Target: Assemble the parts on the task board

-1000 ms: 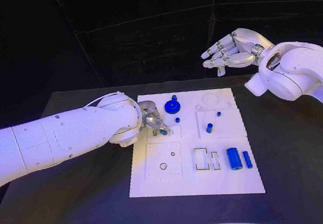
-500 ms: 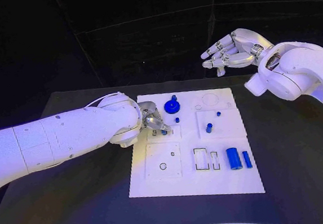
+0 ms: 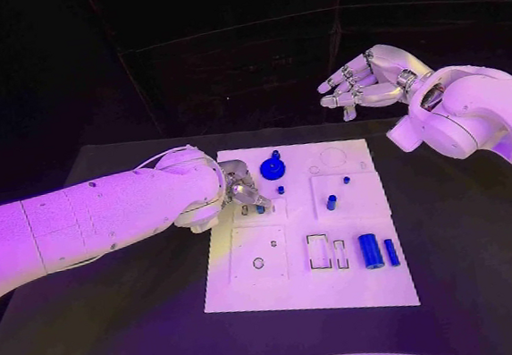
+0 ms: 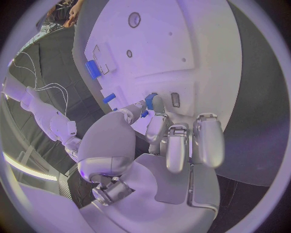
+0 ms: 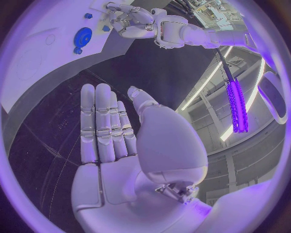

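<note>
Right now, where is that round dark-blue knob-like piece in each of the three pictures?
Head view: the round blue part stands at the far end of the task board, just right of the left hand.
Left wrist view: I cannot pick it out there.
Right wrist view: it appears again on the board, away from the raised right hand.
Shared landmark: the left hand, seen beside the part from the right wrist too.
</note>
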Tool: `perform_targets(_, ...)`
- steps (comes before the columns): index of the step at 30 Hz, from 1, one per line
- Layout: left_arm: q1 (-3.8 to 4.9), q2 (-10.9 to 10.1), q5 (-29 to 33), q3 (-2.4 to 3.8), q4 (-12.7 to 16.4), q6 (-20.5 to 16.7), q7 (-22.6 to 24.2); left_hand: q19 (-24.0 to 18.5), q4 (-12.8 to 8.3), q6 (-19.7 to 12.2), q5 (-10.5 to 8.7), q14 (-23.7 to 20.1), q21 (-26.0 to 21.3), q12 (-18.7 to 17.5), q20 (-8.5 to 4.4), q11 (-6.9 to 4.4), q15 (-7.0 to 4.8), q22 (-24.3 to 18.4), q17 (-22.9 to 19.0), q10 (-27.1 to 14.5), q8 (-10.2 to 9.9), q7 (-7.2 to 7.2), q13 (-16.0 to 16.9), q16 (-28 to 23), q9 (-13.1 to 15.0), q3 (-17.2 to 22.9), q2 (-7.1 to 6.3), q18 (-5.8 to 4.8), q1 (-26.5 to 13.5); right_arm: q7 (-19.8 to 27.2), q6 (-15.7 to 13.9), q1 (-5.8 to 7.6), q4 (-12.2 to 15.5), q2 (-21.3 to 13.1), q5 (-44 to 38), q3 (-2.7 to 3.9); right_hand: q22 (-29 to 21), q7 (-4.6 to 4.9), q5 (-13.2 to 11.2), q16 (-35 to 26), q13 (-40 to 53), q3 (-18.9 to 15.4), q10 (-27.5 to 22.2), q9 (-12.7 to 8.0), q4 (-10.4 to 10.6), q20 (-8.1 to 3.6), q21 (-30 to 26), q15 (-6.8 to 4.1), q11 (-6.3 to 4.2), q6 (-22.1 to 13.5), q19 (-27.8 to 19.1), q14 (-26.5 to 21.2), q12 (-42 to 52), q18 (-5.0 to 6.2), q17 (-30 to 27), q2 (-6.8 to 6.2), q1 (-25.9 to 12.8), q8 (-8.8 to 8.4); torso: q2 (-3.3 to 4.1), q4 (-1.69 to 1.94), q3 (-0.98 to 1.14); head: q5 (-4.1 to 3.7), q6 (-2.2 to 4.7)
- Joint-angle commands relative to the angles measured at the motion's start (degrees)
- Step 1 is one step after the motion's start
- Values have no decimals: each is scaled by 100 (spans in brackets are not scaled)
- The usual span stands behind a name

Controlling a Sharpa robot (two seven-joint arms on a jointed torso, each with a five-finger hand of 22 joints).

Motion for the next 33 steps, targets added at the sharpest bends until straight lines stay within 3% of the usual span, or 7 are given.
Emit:
perform_targets(1, 8, 10, 29, 2, -9, 14, -30, 45, 36, 39, -22, 616, 30, 31, 10, -8, -33, 14, 1509, 57, 10, 8, 17, 18, -11, -119, 35, -38, -67, 26, 30, 11, 5, 3, -8, 4, 5, -10, 31, -26, -7, 26, -40, 3, 12, -6, -32, 16, 1, -39, -18, 29, 6, 21, -7, 0, 22, 25, -2, -1, 0, -1, -2)
perform_targets(10, 9, 12, 29, 2, -30, 61, -60, 51, 119, 63, -20, 616, 33, 57, 9, -10, -34, 31, 1509, 75, 2, 5, 50, 18, -23, -403, 74, -40, -72, 20, 14, 11, 11, 1, -8, 4, 6, -7, 27, -27, -12, 19, -42, 3, 26, -4, -35, 20, 5, -42, -18, 28, 6, 20, -14, -3, 4, 26, -2, 1, 0, -5, -8)
perform_targets(18, 9, -1, 29, 3, -25, 15, -63, 60, 272, 86, -33, 616, 37, 67, 0, -19, -46, 57, 1509, 84, -6, -10, 69, 18, -34, -1011, 78, -44, -92, 2, -42, 11, 4, 0, -8, 4, 8, -5, 20, -24, -26, -25, -41, 5, 82, 3, -44, 28, 12, -46, -17, 31, 15, 18, -38, -32, -75, 31, -2, 0, -3, -6, -8)
perform_targets(22, 9, -41, 34, 6, 15, -45, -31, 60, 406, 91, -261, 616, 30, 62, -8, -27, -50, 61, 1509, 85, -13, -14, 71, 18, -40, -1455, 97, -42, -73, 4, -47, 11, -6, 2, -8, 4, 8, -5, 20, -24, -27, -29, -41, 5, 88, 4, -45, 29, 13, -47, -18, 31, 16, 18, -41, -33, -82, 31, -2, 1, -6, -13, 0)
perform_targets(25, 27, -97, 82, 14, 78, -117, 11, 40, 499, 71, -290, 616, -2, 8, -18, -30, -63, 23, 1509, 55, -20, -16, 16, 18, -38, -1750, 38, -33, -73, 6, -45, 11, -21, 8, -8, 4, 8, -4, 21, -24, -29, -32, -43, 5, 96, 4, -47, 30, 14, -48, -18, 30, 16, 18, -44, -32, -90, 31, -5, 3, -6, -19, 3)
perform_targets(28, 75, -165, 147, 57, 148, -165, 45, 5, 537, 23, -292, 616, -50, -79, -25, -26, -65, -43, 1509, 5, -38, -5, -77, 18, -39, -1888, 1, -17, -50, 8, -41, 10, -44, 16, -8, 4, 8, -4, 21, -24, -29, -32, -43, 5, 96, 4, -47, 30, 14, -48, -18, 30, 16, 18, -44, -32, -90, 31, -3, 2, -5, -21, 12)
perform_targets(33, 217, -275, 266, 212, 186, 129, 46, -165, 618, -385, -288, 616, -279, -393, 13, 87, 7, -342, 1509, -228, -298, 144, -405, 18, -166, -2232, 16, 44, 221, 12, -32, 10, -89, 31, -8, 3, 8, -4, 21, -25, -31, -34, -46, 5, 102, 5, -48, 31, 15, -49, -19, 28, 15, 18, -46, -30, -96, 32, -5, -2, 1, -27, 41)
